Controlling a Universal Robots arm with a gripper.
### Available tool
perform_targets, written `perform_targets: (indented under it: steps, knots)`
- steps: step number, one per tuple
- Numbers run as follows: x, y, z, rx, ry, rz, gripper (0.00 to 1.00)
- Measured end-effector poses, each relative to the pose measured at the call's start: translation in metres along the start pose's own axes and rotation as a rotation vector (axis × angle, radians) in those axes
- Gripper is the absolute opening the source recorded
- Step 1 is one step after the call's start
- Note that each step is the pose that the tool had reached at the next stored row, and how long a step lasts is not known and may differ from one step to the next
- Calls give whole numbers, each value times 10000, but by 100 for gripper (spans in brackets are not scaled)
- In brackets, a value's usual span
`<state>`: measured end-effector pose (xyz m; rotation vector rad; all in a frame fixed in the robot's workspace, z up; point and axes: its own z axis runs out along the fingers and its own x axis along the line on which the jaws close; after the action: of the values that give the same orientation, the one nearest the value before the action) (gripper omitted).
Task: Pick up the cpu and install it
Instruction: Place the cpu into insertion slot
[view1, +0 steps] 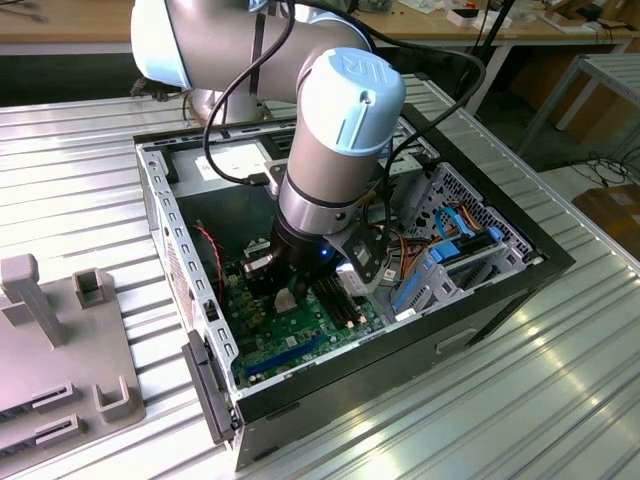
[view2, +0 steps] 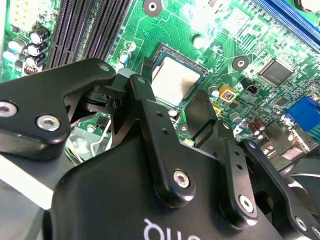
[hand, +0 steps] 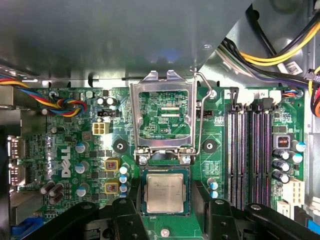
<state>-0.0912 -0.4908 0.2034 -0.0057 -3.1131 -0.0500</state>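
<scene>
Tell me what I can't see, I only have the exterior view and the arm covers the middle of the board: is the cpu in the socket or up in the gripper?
Observer: In both wrist views the cpu lies flat in the socket, metal face up.
Operator: Is the socket frame closed over it?
Observer: No. In the first wrist view the socket frame stands flipped open, clear of the cpu.

Ribbed table, computer case, grey fixture
</scene>
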Motion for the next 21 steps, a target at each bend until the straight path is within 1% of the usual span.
perform_targets:
  steps: [7, 8, 10, 11, 21]
  knots:
    - [0, 0, -9, 7, 1, -31, 54]
    - [0, 0, -9, 6, 1, -32, 52]
    - [0, 0, -9, 7, 1, -32, 52]
    - [0, 0, -9, 7, 1, -32, 45]
    - [-23, 0, -9, 7, 2, -30, 45]
